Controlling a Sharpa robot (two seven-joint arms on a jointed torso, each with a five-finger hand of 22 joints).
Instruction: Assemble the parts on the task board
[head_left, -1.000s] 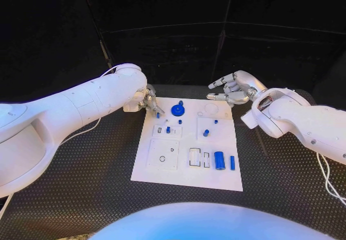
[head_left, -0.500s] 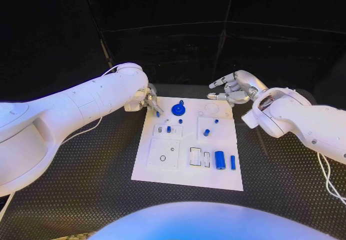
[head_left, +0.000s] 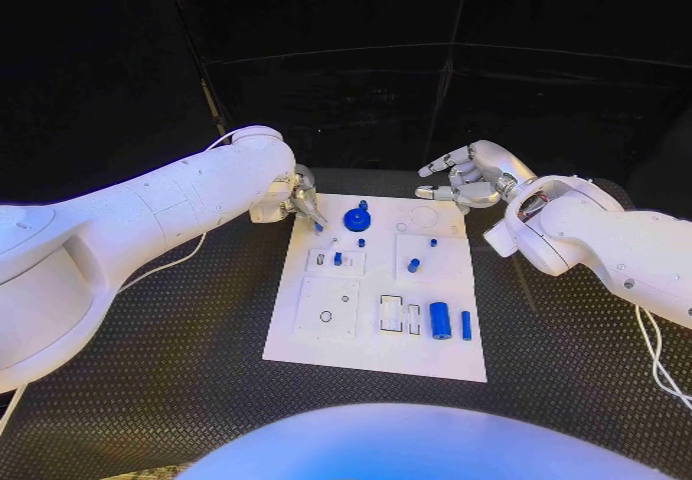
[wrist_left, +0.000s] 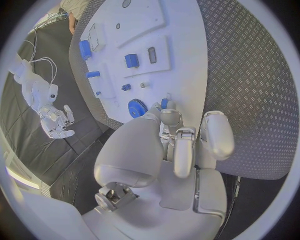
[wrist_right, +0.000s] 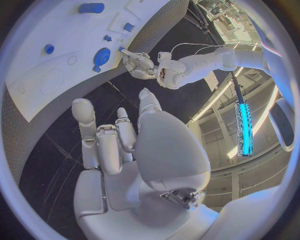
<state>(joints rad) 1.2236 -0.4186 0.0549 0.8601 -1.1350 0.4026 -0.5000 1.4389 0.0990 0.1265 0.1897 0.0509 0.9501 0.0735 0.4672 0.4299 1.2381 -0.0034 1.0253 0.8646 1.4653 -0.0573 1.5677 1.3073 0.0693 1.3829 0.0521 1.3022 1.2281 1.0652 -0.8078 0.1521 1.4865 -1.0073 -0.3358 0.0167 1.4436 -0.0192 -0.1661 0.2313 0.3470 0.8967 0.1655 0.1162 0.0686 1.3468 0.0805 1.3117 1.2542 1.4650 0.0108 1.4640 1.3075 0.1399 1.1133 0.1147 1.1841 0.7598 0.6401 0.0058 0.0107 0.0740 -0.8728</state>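
Lying in the middle of the black table (head_left: 173, 400), the white board (head_left: 378, 345) is being seen whole from the head camera, with small blue parts spread over it. A blue gear (head_left: 358, 218) is sitting near the far edge, a short blue peg (head_left: 413, 265) is standing on a raised white panel to its right, and a blue cylinder (head_left: 438, 320) with a thinner blue bar (head_left: 466, 325) beside it is lying near the board's right edge.

The left hand (head_left: 300, 200) is being held at the board's far left corner, visible to the head camera at the end of its own white arm. In the left wrist view its fingertips (wrist_left: 169, 117) are being drawn together just beside a small blue pin (wrist_left: 164, 103), close to the gear (wrist_left: 136, 107). Whether the pin is being pinched or only touched cannot be told, since the fingers are covering the contact.

The right hand (head_left: 464, 180) is being held above the table beyond the board's far right corner, apart from every part. Its fingers (wrist_right: 84, 117) are being kept loosely apart with nothing between them, as the right wrist view is showing. The board's near end is being cut off in that view, and the smallest parts are being rendered too small to identify.
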